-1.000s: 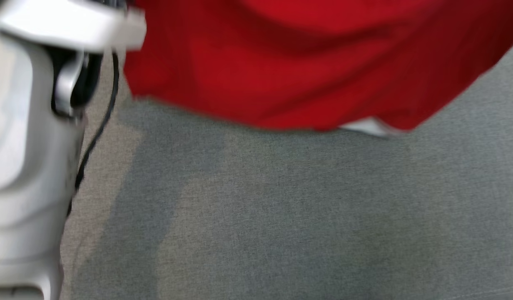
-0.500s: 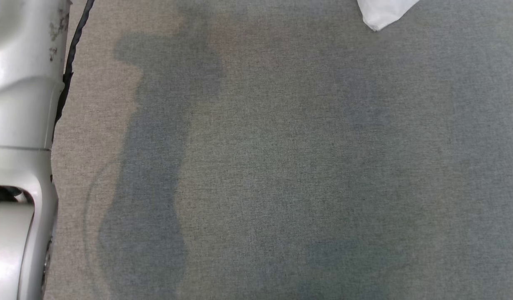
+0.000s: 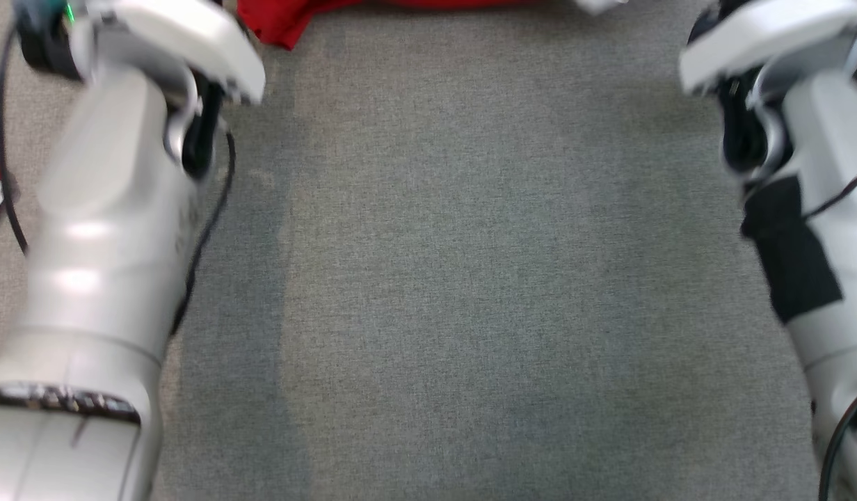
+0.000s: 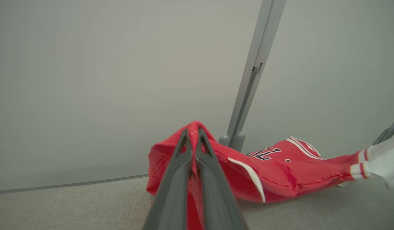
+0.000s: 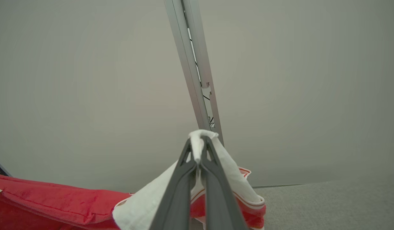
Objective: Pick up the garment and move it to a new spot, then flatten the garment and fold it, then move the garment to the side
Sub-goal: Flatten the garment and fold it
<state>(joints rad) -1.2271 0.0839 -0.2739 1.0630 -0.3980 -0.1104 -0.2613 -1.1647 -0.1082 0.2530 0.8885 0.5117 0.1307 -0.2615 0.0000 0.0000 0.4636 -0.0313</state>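
Overhead, a grey cloth-covered surface [image 3: 470,278] runs between the robot's two pale forearms, the left forearm [image 3: 101,229] at one edge of the head view and the right forearm [image 3: 832,209] at the other.
- A plain pale wall [image 4: 88,80] rises behind the surface in both wrist views.
- A red garment [image 4: 280,172], a jersey with white trim, is stretched between the two arms at the far edge of the surface, close to the wall; its lower folds sag onto the grey cloth, and a red corner of it shows at the top of the head view.
- A slanting grey metal post [image 4: 251,80] stands just behind the garment, its lower end hidden by the cloth.
- The left hand [image 4: 193,132] is pressed together on a raised peak of the red cloth, which pokes up between its fingertips.
- The right hand [image 5: 199,143] is likewise clamped, pinching a fold of the garment's white sleeve [image 5: 142,204], which drapes down on either side of its dark fingers.
- Black numerals [image 4: 264,153] edged in white lie on the red chest panel, too tilted to read.
- A white cuff with red stripes [image 4: 360,159] trails toward the right edge of the left wrist view.
- A thin black cable [image 3: 206,236] loops beside the left forearm.
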